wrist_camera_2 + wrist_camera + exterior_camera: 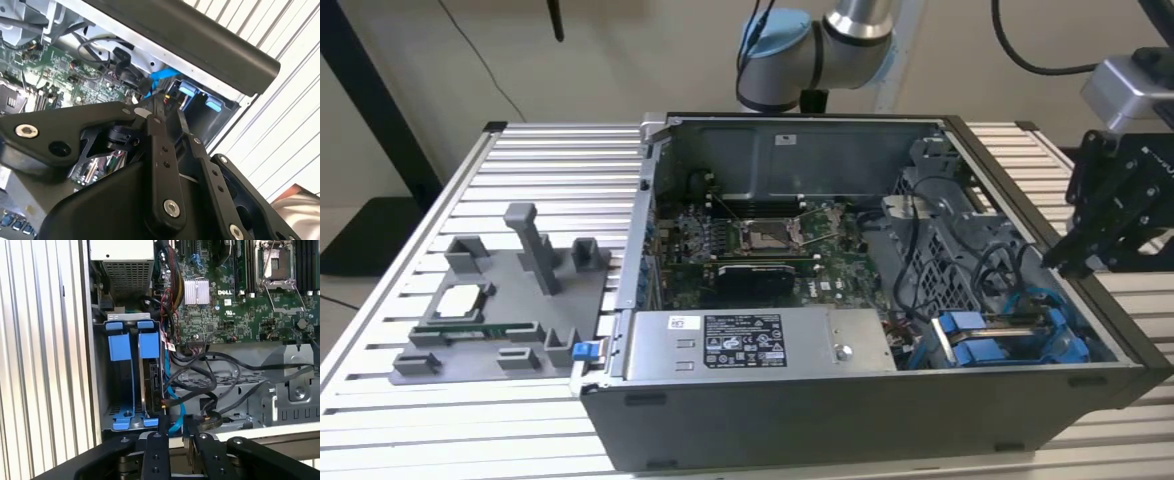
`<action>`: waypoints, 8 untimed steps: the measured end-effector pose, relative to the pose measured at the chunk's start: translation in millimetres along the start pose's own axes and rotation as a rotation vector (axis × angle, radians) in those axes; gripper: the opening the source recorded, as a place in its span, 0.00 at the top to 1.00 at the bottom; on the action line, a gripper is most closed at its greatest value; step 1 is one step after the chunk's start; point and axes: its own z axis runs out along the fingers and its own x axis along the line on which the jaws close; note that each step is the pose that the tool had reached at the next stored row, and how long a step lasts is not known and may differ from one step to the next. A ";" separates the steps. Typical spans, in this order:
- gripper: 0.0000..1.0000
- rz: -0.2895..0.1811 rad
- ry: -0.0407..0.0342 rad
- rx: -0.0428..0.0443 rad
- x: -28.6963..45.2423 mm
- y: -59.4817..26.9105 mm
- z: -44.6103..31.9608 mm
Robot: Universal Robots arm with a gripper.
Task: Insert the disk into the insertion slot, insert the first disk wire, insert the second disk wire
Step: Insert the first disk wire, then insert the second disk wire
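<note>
The insertion slot [116,390] is a grey metal cage with blue fittings at the near corner of the open computer case, on the exterior view's right [994,340]. The disk [152,382] stands edge-on inside it, behind a blue carrier tab [148,344]. A thin blue wire [168,390] runs down beside the disk's end. I cannot tell whether it is plugged in. Black wires [215,385] loop next to it. My gripper [175,424] hovers above the case wall beside the cage, fingers a small gap apart, holding nothing. It also shows in the other views [1067,262] [169,107].
The case holds a green motherboard [225,315] with a silver CPU socket [767,237] and a silver-grey labelled power-supply box [747,345]. A grey fixture [507,310] with parts sits on the slatted table [440,420] at the exterior view's left.
</note>
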 end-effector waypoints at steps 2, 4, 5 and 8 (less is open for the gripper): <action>0.00 0.000 -0.0037 -0.0003 -1.1 -2.3 0.1; 0.00 0.000 -0.0075 0.0000 -1.5 -3.7 0.2; 0.00 0.000 -0.0084 0.0001 -1.5 -3.6 0.1; 0.00 0.000 -0.0085 -0.0010 -1.7 -4.0 0.2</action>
